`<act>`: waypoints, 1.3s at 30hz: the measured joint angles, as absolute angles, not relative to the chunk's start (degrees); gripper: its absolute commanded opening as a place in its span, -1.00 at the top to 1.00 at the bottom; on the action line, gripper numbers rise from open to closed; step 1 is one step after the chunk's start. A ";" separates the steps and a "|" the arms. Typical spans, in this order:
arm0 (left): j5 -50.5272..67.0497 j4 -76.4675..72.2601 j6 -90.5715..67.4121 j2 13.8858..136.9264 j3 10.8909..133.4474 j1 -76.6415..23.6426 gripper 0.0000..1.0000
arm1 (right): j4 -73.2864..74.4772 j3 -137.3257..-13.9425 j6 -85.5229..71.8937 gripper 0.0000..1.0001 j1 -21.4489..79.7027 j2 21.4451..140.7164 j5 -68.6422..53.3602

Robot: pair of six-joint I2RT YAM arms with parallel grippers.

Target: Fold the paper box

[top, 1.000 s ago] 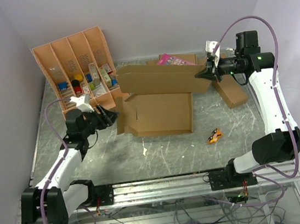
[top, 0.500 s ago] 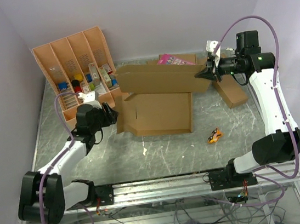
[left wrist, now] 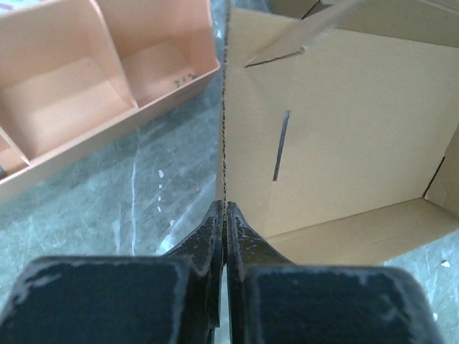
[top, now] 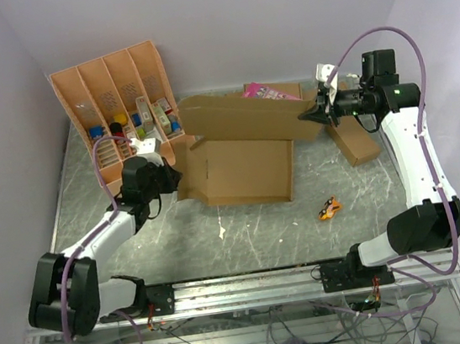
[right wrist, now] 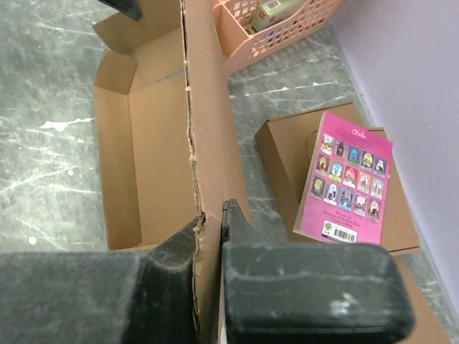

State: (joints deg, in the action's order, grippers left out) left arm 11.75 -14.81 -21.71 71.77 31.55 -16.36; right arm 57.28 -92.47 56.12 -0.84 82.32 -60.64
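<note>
Left fingers (left wrist: 208, 236) pinch the left edge of the box (top: 247, 170) on the bench (top: 247, 237); right fingers (right wrist: 233, 226) clamp the right end of its raised rear flap.

Soft, even light falls from above on the table (top: 255, 236), leaving only a faint shadow beneath the raised flap of the paper box (top: 242, 170) and a dull sheen on the mottled grey top. The overhead view is sharp. In the wrist views, the left gripper (left wrist: 224, 208) and right gripper (right wrist: 213, 213) blur close to the lens.
</note>
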 measured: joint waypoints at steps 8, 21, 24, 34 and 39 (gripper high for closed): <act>10.74 -13.61 -17.74 62.92 31.55 -22.57 0.86 | 50.89 -87.79 51.90 1.00 -0.78 79.88 -60.01; 10.94 -14.55 -13.82 63.20 31.53 -26.79 0.85 | 34.92 -76.01 40.27 1.00 -0.23 73.47 -62.48; 10.94 -13.89 -13.96 65.63 32.42 -27.27 0.82 | 31.86 -72.64 38.22 1.00 -0.16 72.07 -62.59; 12.32 -13.96 -17.32 69.91 33.85 -27.49 0.15 | 28.53 -67.90 37.39 1.00 0.03 71.79 -62.22; 14.87 -14.35 -20.21 70.70 34.11 -27.33 -0.15 | 28.56 -66.76 37.89 1.00 0.10 71.79 -62.02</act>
